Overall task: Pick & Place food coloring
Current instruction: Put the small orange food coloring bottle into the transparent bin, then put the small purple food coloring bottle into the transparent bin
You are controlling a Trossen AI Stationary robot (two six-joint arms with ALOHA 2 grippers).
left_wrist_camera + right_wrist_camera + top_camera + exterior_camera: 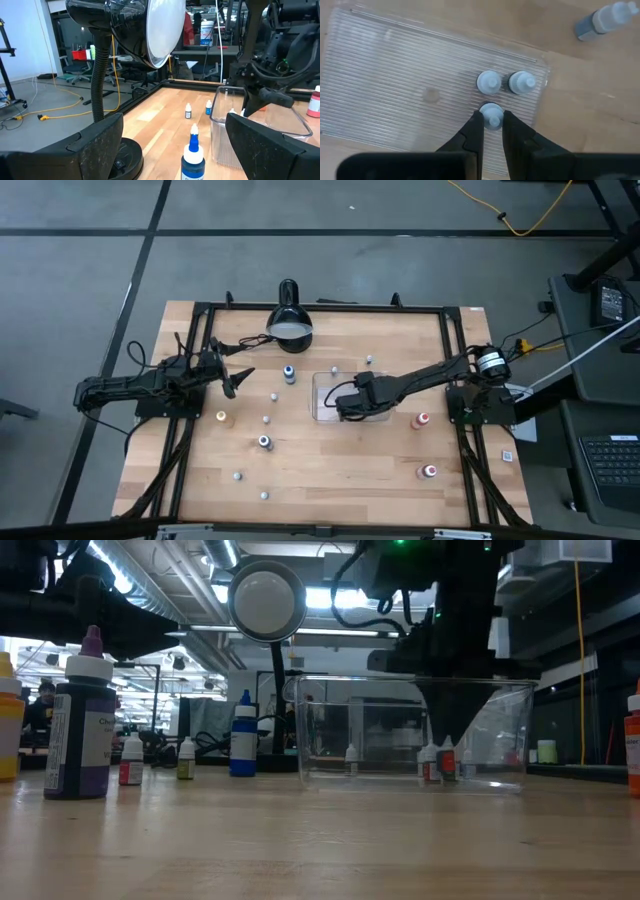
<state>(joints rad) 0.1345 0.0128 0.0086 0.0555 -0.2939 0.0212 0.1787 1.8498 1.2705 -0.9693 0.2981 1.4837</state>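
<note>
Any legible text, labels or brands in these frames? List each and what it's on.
"Ch...": only these first letters read, on the label of the purple-topped bottle in the low view; the rest is blurred.
White label of the blue-topped bottle: too small to read.
Tiny bottles inside the clear tray: no readable print.
Nothing else legible.

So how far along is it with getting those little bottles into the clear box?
Barely begun. Two small pale bottles already stand in the clear tray. The right gripper is down inside it, shut on a third bottle. The left gripper waits open near the lamp. About a dozen bottles, like the blue one, are still scattered on the table.
</note>
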